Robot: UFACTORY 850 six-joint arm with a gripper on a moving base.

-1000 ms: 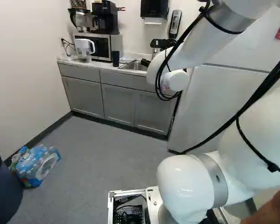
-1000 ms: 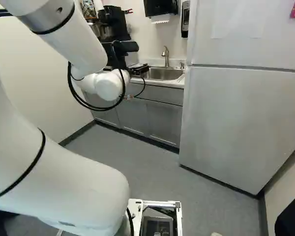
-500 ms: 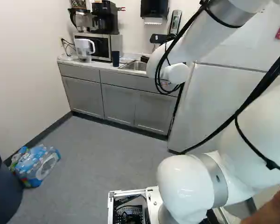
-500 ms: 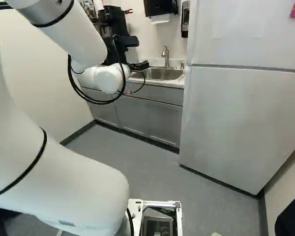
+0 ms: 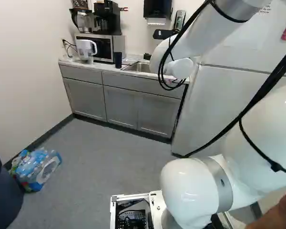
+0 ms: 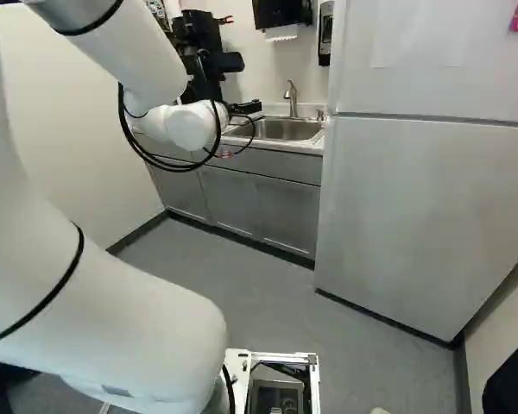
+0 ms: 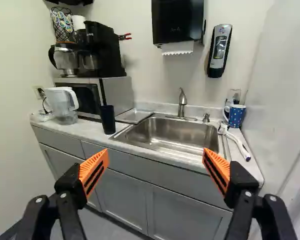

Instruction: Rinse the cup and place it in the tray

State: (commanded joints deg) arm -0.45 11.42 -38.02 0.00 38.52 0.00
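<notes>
The gripper [image 6: 246,109] has its two fingers wide apart, with orange pads [image 7: 94,169] on them. The white arm [image 6: 142,65] reaches out toward the bench [image 7: 87,131], and the sink [image 7: 170,135] is ahead of the fingers. A tall dark cup [image 7: 108,121] stands up on the bench, just left of the sink. The flat silver tray [image 7: 135,116] is beside it, a bit farther back, between the cup and the sink's far left corner. The tap [image 7: 182,100] stands at the far side of the sink, with a little pump [image 7: 206,118] to its right. There is one more cup, a blue mug with white spots [image 7: 236,118], at the far right of the bench. In front of the mug, a brush with a white handle [image 7: 238,146] lies on the right side of the sink. Over on the left are a see-through jug [image 7: 64,105] and a microwave [image 7: 117,92], and a black coffee maker [image 7: 105,50] sits on top of the microwave. A paper towel box [image 7: 177,20] and a soap box [image 7: 220,50] hang on the far wall. The big white fridge [image 6: 423,198] stands to the right of the bench. A pack of bottles [image 5: 37,169] is on the floor by the left wall, close to a dark bin [image 5: 5,202]
</notes>
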